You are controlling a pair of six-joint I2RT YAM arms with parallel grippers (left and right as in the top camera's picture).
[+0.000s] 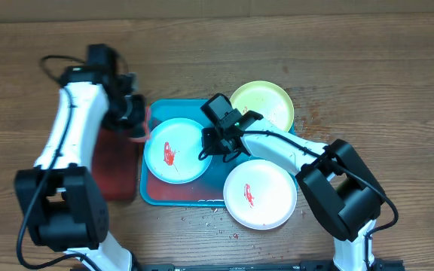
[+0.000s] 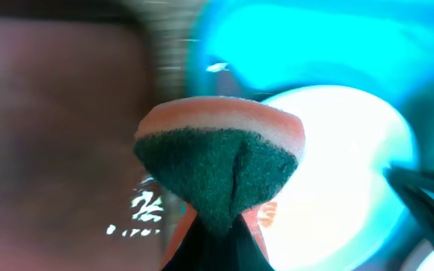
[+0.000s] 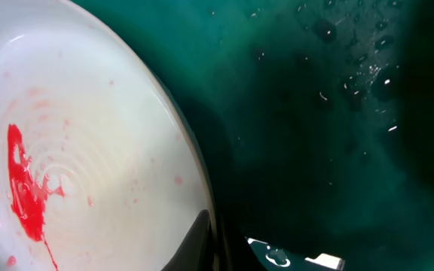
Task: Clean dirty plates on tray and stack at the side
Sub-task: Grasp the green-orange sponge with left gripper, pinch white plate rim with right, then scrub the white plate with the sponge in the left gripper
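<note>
The light blue plate [image 1: 175, 150] lies on the left of the turquoise tray [image 1: 194, 197], with a red smear at its centre. The yellow-green plate [image 1: 262, 104] rests at the tray's back right corner. The cream plate [image 1: 260, 193], also smeared red, overlaps the tray's front right corner. My right gripper [image 1: 215, 147] is at the light blue plate's right rim. In the right wrist view its fingers [image 3: 209, 241] pinch that rim [image 3: 89, 150]. My left gripper [image 1: 136, 124] hovers at the tray's left edge, shut [image 2: 221, 226] on a pink-and-green sponge [image 2: 221, 162].
A dark red tray [image 1: 115, 169] lies left of the turquoise tray, under my left arm. Small crumbs [image 1: 209, 218] dot the wooden table in front of the tray. Water droplets [image 3: 353, 68] sit on the tray floor beside the plate.
</note>
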